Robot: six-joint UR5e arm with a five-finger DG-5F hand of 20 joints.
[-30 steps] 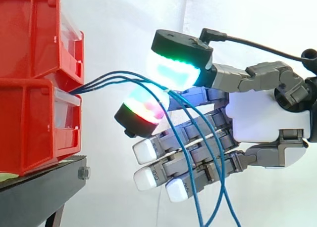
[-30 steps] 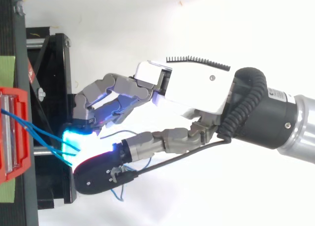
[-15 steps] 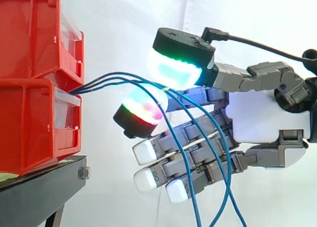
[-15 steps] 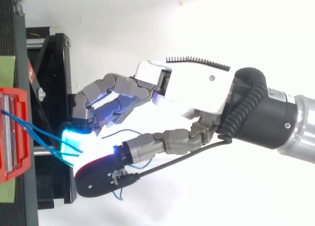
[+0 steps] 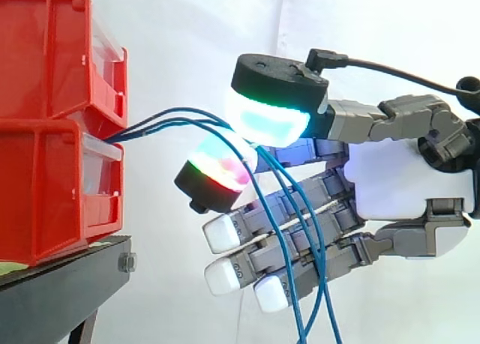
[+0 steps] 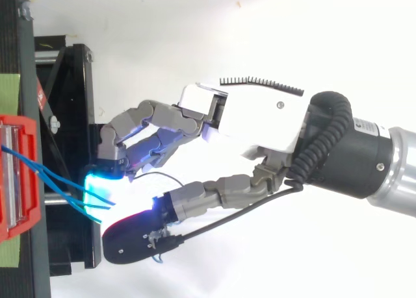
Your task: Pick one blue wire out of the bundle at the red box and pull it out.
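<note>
Three thin blue wires [image 5: 161,122] leave the gap between the stacked red bins [image 5: 52,127] and arc right, then hang down across my hand [image 5: 397,183]. The hand sits just right of the bins. Its thumb pad [image 5: 268,121], glowing green and cyan, presses down toward a finger pad [image 5: 220,169] glowing green and red. The wires run between these two pads, and how many are pinched is hidden. The other fingers [image 5: 225,231] are loosely curled below with white tips. From above, the wires [image 6: 49,174] reach the cyan glow by the fingertips [image 6: 107,168].
The bins rest on a black stand [image 5: 60,295] whose frame [image 6: 71,116] lies under the fingertips in the top view. A white curtain [image 5: 195,29] hangs behind. A green tape patch [image 6: 9,87] marks the stand's top.
The thumb pad has come down slightly over the wires. The hanging wire ends have swung left and drawn closer together.
</note>
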